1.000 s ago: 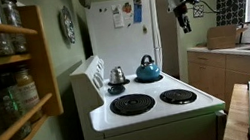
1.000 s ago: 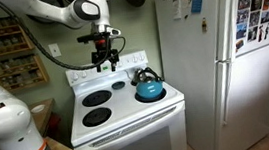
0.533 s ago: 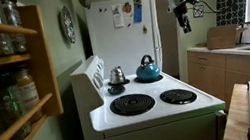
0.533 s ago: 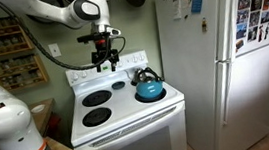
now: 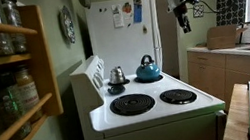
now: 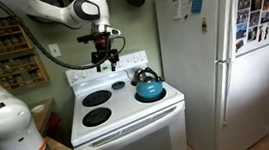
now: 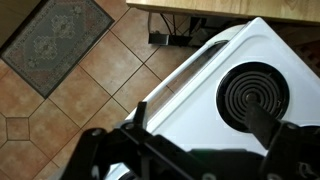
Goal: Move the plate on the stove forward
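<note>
While hanging high over the stove [image 6: 137, 115], close to its front edge, holds the gripper [image 6: 104, 62] released, fingers spread, grasping nothing. Looks down, by the wrist view, on a black coil burner [image 7: 253, 95], tiled floor and a patterned rug [image 7: 60, 40]. Places the plate [image 5: 115, 88] as a small dark disc near the back panel, just beside the silver pot [image 5: 117, 75], with the blue kettle [image 5: 147, 69] near. The gripper is not touching the pot.
</note>
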Motion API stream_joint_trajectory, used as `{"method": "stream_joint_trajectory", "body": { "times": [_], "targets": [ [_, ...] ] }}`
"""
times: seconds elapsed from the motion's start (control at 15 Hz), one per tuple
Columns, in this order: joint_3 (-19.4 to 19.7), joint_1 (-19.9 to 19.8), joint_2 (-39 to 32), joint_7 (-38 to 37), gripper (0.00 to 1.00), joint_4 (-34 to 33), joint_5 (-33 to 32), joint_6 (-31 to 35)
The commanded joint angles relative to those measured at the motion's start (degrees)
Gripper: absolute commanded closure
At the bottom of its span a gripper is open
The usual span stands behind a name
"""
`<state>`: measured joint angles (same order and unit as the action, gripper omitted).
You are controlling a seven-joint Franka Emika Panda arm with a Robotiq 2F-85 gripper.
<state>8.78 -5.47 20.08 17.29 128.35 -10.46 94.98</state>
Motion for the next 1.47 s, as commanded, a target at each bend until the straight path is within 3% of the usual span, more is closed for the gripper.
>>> {"method": "stream_joint_trajectory", "body": {
  "times": [0.0, 0.33, 0.67, 1.13, 1.2, 1.4],
  "targets": [
    [-2.2, 3.5, -1.0, 5.3, 0.00, -0.9, -0.2, -0.1],
    [-6.2, 9.1, -0.8, 12.0, 0.00, -1.3, 0.5, 2.6],
    [-7.0, 12.9, -2.4, 23.0, 0.00, -2.0, 1.0, 7.9],
    [-6.8, 13.4, -2.8, 36.9, 0.00, -2.5, 3.2, 7.9],
    [-8.0, 12.6, -2.8, 33.0, 0.00, -2.4, 1.7, 8.2],
    [-7.9, 12.6, -2.8, 35.3, 0.00, -2.4, 2.3, 8.2]
  ]
}}
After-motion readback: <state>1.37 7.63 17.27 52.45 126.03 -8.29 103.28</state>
